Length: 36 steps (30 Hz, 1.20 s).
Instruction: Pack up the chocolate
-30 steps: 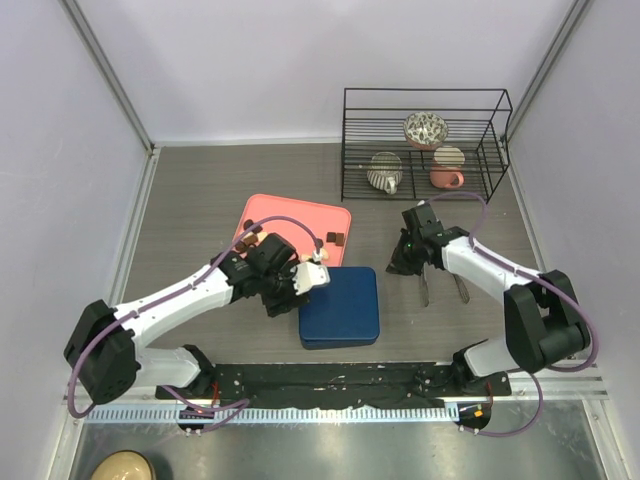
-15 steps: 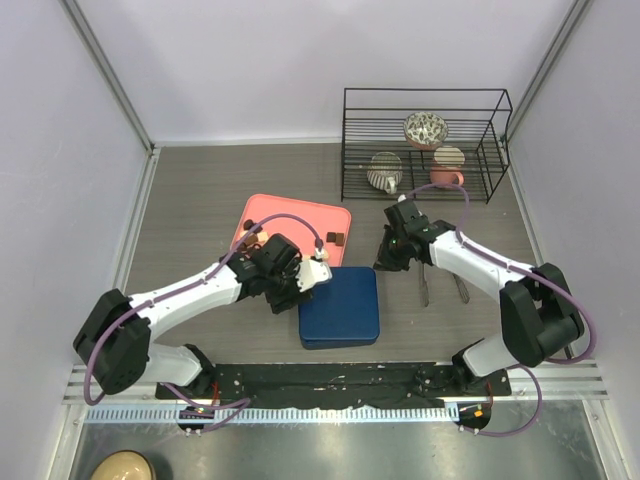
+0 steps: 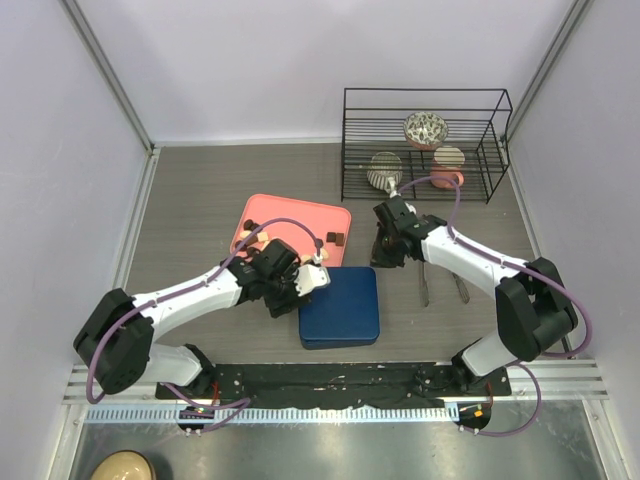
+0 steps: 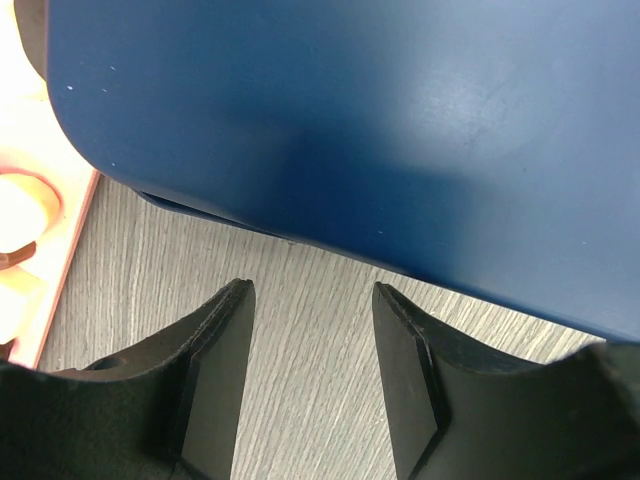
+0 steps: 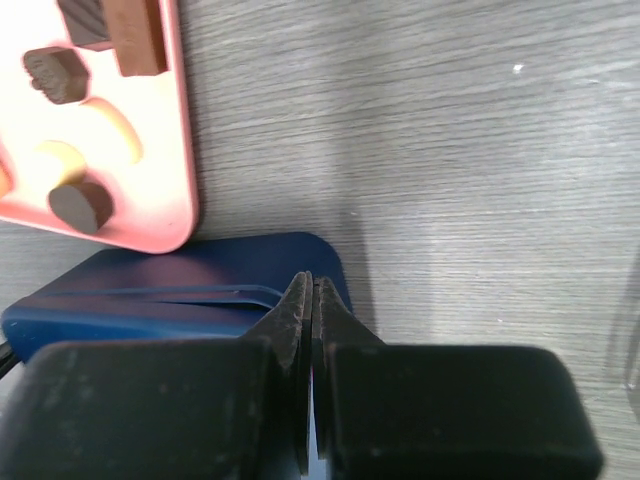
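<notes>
Several pieces of chocolate lie on a pink tray; a brown block, a dark round piece and a cream piece show in the right wrist view. A closed dark blue box sits just in front of the tray. My left gripper is open and empty at the box's left edge, low over the table, with the box lid just ahead of its fingertips. My right gripper is shut and empty above the box's far right corner.
A black wire rack with cups and a bowl stands at the back right. Two metal utensils lie on the table right of the box. The pink tray's corner is left of my left fingers.
My right arm has moved slightly left, to the box's far right corner. The left gripper edged closer to the box and narrowed a little.
</notes>
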Each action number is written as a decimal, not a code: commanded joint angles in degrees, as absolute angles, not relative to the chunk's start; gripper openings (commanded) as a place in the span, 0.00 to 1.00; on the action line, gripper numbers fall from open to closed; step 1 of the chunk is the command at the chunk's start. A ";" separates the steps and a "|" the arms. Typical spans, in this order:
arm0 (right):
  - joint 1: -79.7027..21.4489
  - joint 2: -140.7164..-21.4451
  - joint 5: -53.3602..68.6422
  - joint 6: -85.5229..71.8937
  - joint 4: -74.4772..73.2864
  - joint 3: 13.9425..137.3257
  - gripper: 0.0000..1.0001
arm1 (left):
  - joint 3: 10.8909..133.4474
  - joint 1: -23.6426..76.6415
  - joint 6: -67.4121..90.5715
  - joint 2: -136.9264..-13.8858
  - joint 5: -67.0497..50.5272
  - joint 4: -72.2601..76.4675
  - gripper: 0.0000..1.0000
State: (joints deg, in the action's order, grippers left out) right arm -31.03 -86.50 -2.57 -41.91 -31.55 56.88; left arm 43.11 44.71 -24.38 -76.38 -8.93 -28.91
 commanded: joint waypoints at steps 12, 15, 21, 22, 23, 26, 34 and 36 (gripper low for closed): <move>-32.08 -79.98 -10.64 -39.37 -36.48 54.05 0.01 | 42.89 43.77 -24.08 -74.71 -10.99 -26.28 0.54; -34.27 -80.77 -10.46 -40.16 -36.74 55.54 0.01 | 43.24 43.77 -24.08 -75.23 -11.25 -26.10 0.54; -36.21 -82.61 -9.76 -41.22 -36.30 57.48 0.01 | 43.68 43.77 -23.73 -75.59 -11.25 -26.11 0.53; -36.38 -82.70 -9.67 -41.48 -36.12 57.65 0.01 | 43.51 43.86 -23.82 -75.50 -11.25 -26.10 0.53; -36.56 -82.71 -9.67 -41.57 -35.95 57.83 0.01 | 43.59 43.77 -23.82 -75.50 -11.34 -25.93 0.53; -36.83 -82.79 -9.58 -41.84 -35.77 58.44 0.01 | 43.51 43.77 -23.82 -75.76 -11.60 -25.66 0.53; -37.18 -82.97 -10.19 -41.57 -35.86 58.19 0.01 | 43.51 43.77 -24.00 -75.85 -11.87 -25.93 0.52; -37.09 -82.18 -10.37 -41.57 -35.77 57.22 0.01 | 43.94 43.86 -24.08 -75.94 -12.39 -26.63 0.52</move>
